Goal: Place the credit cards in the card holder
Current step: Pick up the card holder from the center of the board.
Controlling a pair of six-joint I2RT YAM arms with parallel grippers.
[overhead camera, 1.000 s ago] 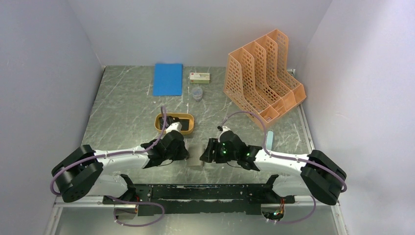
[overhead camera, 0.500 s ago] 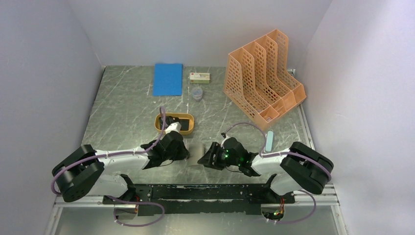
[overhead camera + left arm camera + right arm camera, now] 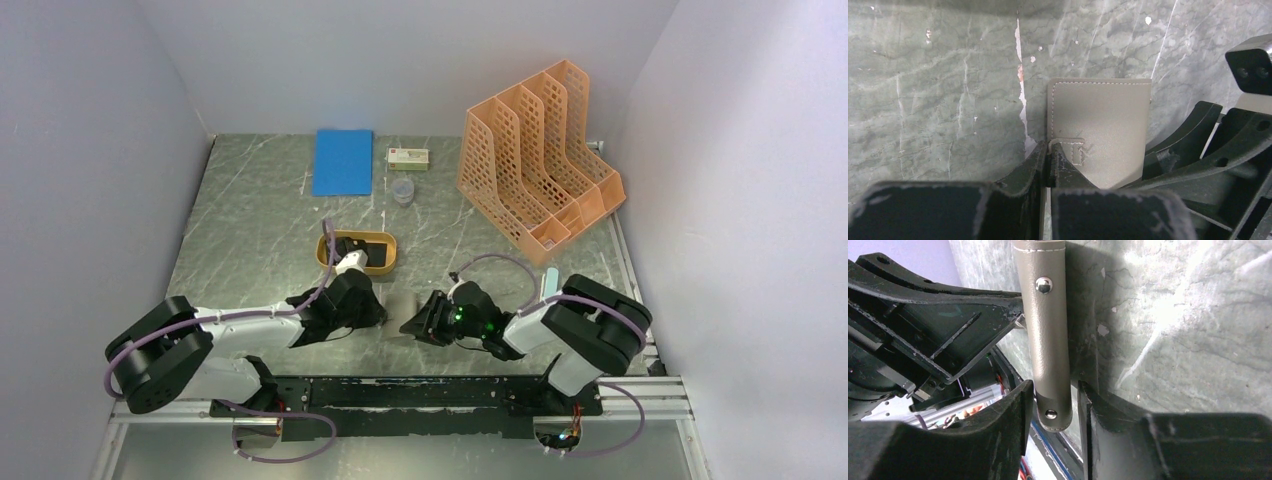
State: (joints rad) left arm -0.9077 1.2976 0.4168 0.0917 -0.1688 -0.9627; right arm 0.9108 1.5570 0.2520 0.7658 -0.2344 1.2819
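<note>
Pinching near edge of card holder (image 3: 1103, 120): left gripper (image 3: 1049, 150) clenched tight on it, holder sticking straight out ahead of fingers over marble table (image 3: 938, 100). Orange tray (image 3: 325, 250) just beyond that gripper, dark credit cards (image 3: 372, 248) inside. Right gripper (image 3: 1055, 390) straddles holder's snap-button edge, one finger each side; can't tell if it's actually squeezing.

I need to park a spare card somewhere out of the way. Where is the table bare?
Bare table lies left of the orange tray, out to the left wall, and between the tray, clear cup and file rack. Crowded: the near centre, where left claw and right claw meet at the card holder.
</note>
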